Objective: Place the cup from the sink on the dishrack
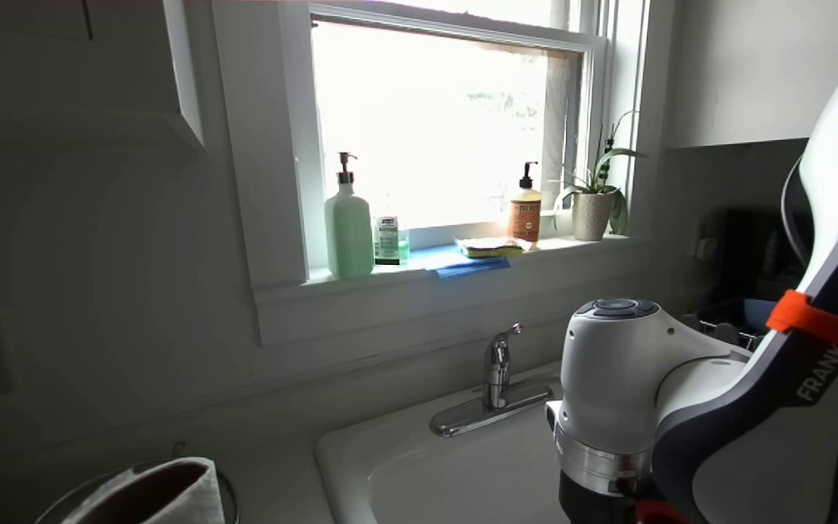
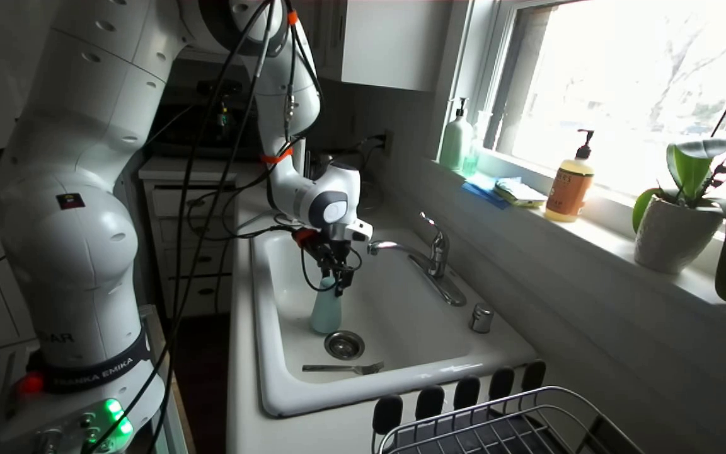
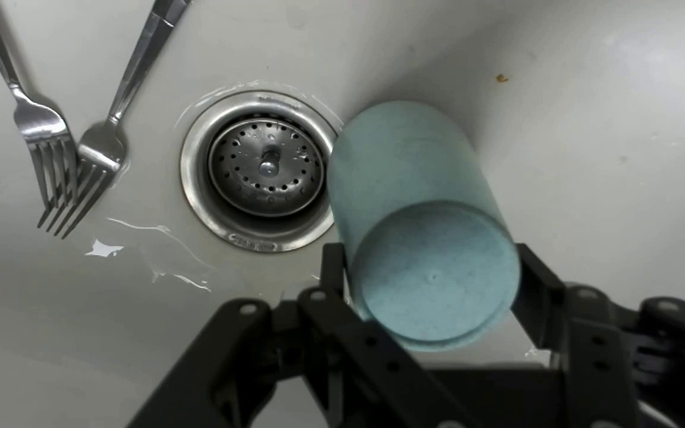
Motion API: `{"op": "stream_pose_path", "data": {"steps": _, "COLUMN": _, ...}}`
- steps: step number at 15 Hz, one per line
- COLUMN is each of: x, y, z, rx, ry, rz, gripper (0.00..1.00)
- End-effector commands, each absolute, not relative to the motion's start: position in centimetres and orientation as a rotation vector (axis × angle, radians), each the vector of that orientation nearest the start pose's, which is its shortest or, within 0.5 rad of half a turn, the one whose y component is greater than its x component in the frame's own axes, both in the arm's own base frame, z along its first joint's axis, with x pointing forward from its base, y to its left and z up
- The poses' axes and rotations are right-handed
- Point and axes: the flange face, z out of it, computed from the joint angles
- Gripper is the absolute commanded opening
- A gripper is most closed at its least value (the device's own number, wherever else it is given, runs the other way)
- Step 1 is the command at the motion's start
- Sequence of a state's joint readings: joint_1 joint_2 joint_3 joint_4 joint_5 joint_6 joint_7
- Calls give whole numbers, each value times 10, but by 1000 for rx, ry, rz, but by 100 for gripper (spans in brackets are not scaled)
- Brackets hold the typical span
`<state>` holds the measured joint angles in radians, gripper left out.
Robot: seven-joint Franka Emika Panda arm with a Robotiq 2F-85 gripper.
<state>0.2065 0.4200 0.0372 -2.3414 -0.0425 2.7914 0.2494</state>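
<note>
Tumbler (image 2: 325, 315), pale blue-green and a little tapered, is upside down inside the white sink (image 2: 344, 392), its flat base upward; whether its rim touches the sink floor, I cannot tell. Going from left to right in an exterior view, at the left there is the white Panda arm (image 2: 67, 239), which reaches over the sink. Its gripper (image 3: 431, 270) holds the tumbler: the black pads (image 3: 333, 267) lie against two opposite sides, close to the base. Just beside the tumbler, on the near side, is the steel sink strainer (image 3: 268, 169), and nearer than this lie two forks (image 3: 101, 145), whose tines overlap in the wrist view. More to the right is the chrome faucet (image 2: 438, 255), with its curved spout turned to the left, above the sink. At the near right is the wire dish rack (image 2: 489, 435), well apart from the tumbler, with rounded black prongs (image 2: 429, 400) on the side toward the sink. On the windowsill (image 2: 612, 243) there are, from the left, a green pump bottle (image 2: 456, 144), a yellowish sponge (image 2: 520, 194), an amber soap bottle (image 2: 570, 189) with an orange label, and an orchid (image 2: 691, 167) in a pale textured pot (image 2: 675, 233).
</note>
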Motion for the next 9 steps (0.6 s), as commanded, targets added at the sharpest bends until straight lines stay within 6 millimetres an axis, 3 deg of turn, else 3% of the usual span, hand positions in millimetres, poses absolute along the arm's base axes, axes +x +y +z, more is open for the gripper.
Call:
{"op": "stream_pose_path", "data": {"steps": 1, "x": 493, "y": 126, "z": 190, "rx": -3151, "ry": -10, "rz": 2, "gripper": 42}}
{"op": "stream_pose_path", "data": {"steps": 9, "x": 471, "y": 114, "z": 259, "rx": -3216, "ry": 178, "rz": 175, "gripper": 42}}
